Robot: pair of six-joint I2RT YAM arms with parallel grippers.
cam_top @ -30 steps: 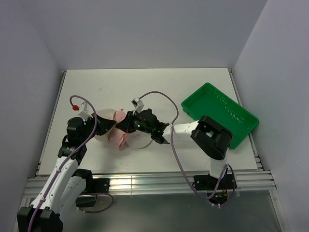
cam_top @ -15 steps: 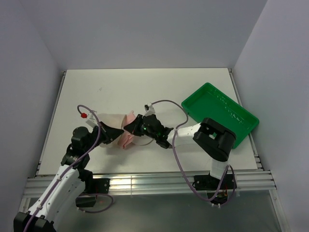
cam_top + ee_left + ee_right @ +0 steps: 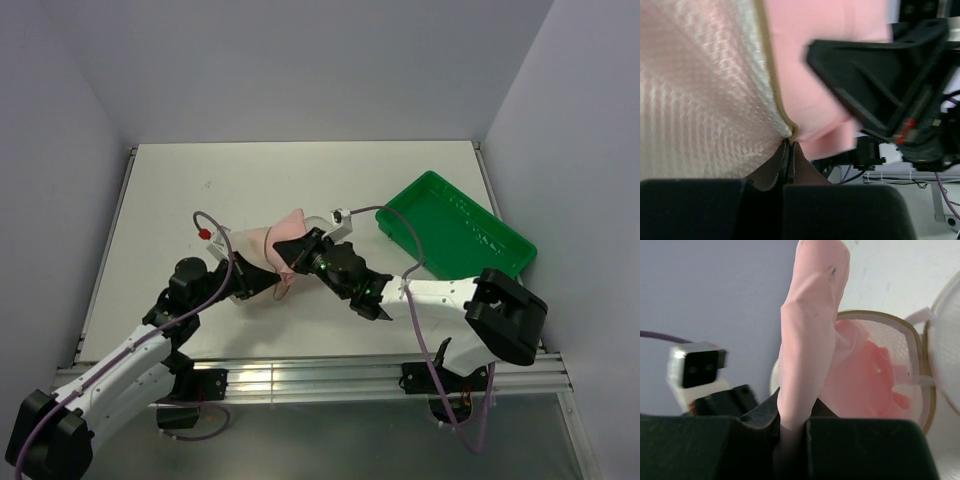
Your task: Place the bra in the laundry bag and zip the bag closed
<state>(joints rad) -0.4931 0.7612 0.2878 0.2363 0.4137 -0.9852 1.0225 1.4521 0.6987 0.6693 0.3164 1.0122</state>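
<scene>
The laundry bag [image 3: 244, 243] is held off the table at mid-left, its mesh [image 3: 705, 90] filling the left wrist view. My left gripper [image 3: 262, 272] [image 3: 789, 146] is shut on the bag's pale rim. The pink bra [image 3: 287, 228] [image 3: 825, 55] lies partly inside the open bag [image 3: 912, 370]; one fold [image 3: 810, 325] stands up out of it. My right gripper [image 3: 298, 252] [image 3: 792, 427] is shut on that fold, right beside the left gripper. The zipper does not show.
A green plastic tray [image 3: 455, 235] lies at the right of the white table [image 3: 250, 180]. Grey walls close in the left, back and right sides. Purple cables loop over both arms near the bag.
Both grippers have moved to the right and the right one has risen, carrying the bag and the bra with them. The right arm's elbow has swung out toward the near right.
</scene>
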